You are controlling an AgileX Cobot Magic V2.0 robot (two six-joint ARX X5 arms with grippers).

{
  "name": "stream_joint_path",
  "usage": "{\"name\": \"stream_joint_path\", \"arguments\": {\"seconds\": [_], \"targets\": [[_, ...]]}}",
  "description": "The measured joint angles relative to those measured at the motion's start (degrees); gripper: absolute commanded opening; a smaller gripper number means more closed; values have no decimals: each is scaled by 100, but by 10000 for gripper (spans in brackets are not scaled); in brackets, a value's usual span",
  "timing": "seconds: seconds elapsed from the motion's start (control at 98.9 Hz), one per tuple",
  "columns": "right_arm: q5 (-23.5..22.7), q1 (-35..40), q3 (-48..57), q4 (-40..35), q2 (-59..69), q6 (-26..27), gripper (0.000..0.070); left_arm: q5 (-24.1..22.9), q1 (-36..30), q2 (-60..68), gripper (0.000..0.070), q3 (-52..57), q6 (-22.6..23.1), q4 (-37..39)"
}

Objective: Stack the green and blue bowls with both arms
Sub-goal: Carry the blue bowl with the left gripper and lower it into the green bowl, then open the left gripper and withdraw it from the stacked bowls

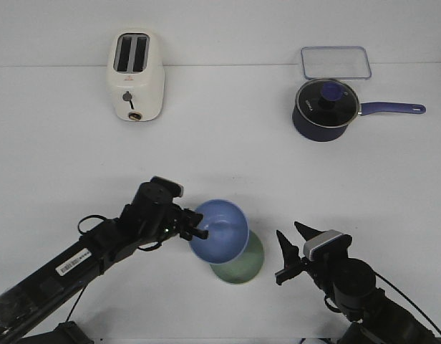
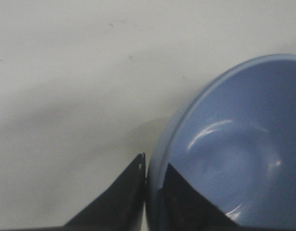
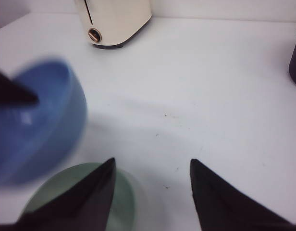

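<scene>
Blue bowl (image 1: 219,231) pinched by left pincer (image 1: 200,225) above green bowl (image 1: 242,266), right pincer (image 1: 291,252) spread

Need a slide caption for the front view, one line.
Left gripper holds the blue bowl by its rim, tilted over the green bowl; right gripper open beside them.

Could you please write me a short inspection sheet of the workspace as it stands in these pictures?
Surface: white table, bare between items.
Job's things: blue bowl lifted and tilted above green bowl, which sits on the table.
Clutter: toaster, lidded saucepan, clear container lid at the far side.
Hands: left hand pinches the blue bowl's rim; right hand open, beside the green bowl.
Cables: black cable along the left arm.
Surroundings: nothing seen.
</scene>
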Motion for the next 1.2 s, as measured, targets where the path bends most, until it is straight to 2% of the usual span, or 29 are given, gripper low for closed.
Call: {"name": "stream_joint_path", "arguments": {"seconds": [0.121,0.303,0.445,0.485,0.536,0.647,0.758,1.011,1.203], "targets": [[-2,0,0,0,0,0,319,-28,-365,291,9,0,-188,273],[0,0,0,0,0,0,319,-48,-481,752,30,7,-273,319],[-2,0,0,0,0,0,319,-94,-509,839,268,4,-291,348],[0,0,0,0,0,0,320,-116,-520,824,314,7,-293,374],[0,0,0,0,0,0,321,-122,-522,802,337,7,-291,378],[-2,0,0,0,0,0,321,-210,-518,678,340,7,-260,361],[0,0,0,0,0,-13,321,-522,-455,227,340,7,-116,310],[7,0,0,0,0,-203,320,-1856,131,-1899,340,-24,361,-188],[9,0,0,2,0,-297,319,-2428,295,-3394,339,-1298,459,-157]]}}
